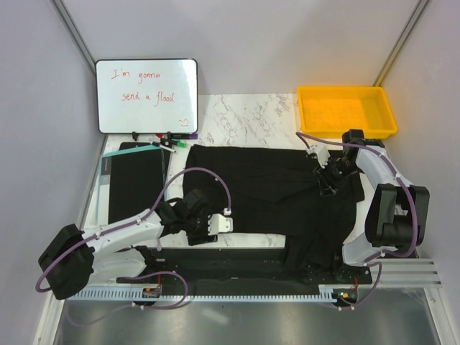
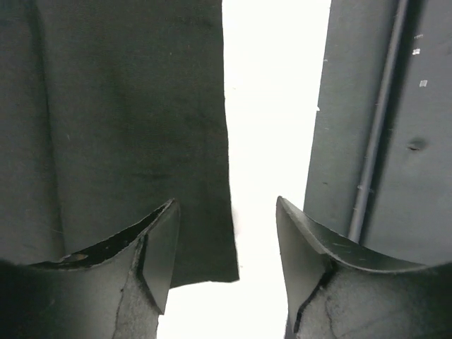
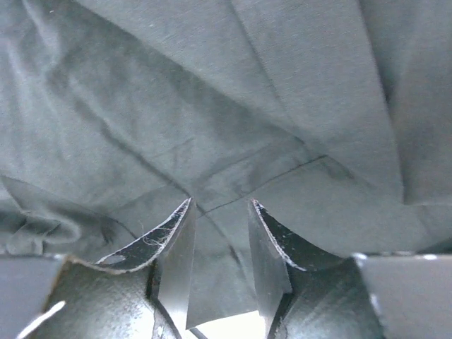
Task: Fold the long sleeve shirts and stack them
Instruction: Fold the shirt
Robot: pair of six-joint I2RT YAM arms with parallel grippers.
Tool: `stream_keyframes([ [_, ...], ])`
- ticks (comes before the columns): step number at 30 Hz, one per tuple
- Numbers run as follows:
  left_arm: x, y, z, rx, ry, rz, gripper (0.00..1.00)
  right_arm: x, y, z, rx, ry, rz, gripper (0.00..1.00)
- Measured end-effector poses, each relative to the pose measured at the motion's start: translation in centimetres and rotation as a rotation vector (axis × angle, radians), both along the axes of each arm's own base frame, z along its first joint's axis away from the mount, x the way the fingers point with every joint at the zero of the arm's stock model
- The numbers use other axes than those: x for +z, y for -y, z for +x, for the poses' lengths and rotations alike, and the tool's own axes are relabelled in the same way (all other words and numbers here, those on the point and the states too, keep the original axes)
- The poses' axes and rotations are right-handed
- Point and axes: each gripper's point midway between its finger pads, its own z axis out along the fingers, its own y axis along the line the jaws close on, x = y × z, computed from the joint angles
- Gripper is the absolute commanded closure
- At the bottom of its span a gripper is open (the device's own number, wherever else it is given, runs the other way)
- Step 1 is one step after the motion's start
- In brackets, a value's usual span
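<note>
Black long sleeve shirt point(image 1: 266, 187) lies spread mid-table. Left gripper point(image 2: 226, 205), jaws apart and empty, hangs by its near-left corner: pinch the hem deep. Right gripper point(image 3: 220, 203) over far-right cloth, jaws partly apart, grip unclear; lift both evenly.

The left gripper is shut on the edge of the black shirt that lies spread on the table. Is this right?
Not quite. The left gripper is open, not shut on the cloth. The left wrist view shows its fingers apart with the black shirt's edge and bare table between them. The shirt does lie spread on the table.
</note>
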Motion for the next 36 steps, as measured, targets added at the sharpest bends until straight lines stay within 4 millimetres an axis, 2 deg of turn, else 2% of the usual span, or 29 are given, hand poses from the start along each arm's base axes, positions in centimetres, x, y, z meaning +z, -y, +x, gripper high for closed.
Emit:
stream_keyframes([
  [2,-0.4,0.2,0.0,-0.02,0.042,0.005,0.42,-0.1,-0.1,-0.3,0.005,-0.01,0.008,0.59],
  [6,-0.9,0.6,0.2,-0.057,0.106,0.017,0.53,-0.3,0.2,-1.6,0.082,-0.017,0.002,0.57],
  [11,-0.8,0.8,1.4,-0.049,0.164,0.024,0.54,-0.4,2.9,-6.0,0.191,-0.025,-0.057,0.43],
  [13,-0.8,1.1,2.0,-0.041,0.183,0.02,0.53,-0.5,4.2,-7.8,0.234,-0.053,-0.081,0.42],
  [16,-0.8,1.5,2.4,-0.036,0.193,0.012,0.53,-1.6,5.1,-8.6,0.257,-0.094,-0.106,0.43],
  [19,-0.7,1.9,2.7,-0.026,0.196,0.004,0.53,-3.5,5.7,-7.9,0.242,-0.134,-0.119,0.43],
  [22,-0.7,1.8,3.2,-0.007,0.192,0.003,0.51,-5.6,6.2,-6.3,0.203,-0.177,-0.116,0.42],
  [26,-0.7,1.0,4.0,0.038,0.183,0.01,0.5,-5.6,6.6,-4.2,0.146,-0.185,-0.12,0.42],
  [30,-0.7,0.0,4.8,0.076,0.174,0.021,0.42,-5.5,6.7,-2.9,0.107,-0.215,-0.116,0.41],
  [34,-0.2,-1.1,3.3,0.059,0.1,0.049,0.33,-5.2,7.0,-1.8,0.124,-0.202,-0.105,0.34],
  [36,1.6,-0.9,2.5,0.043,0.074,0.023,0.31,-4.6,7.0,-2.0,0.136,-0.2,-0.08,0.34],
])
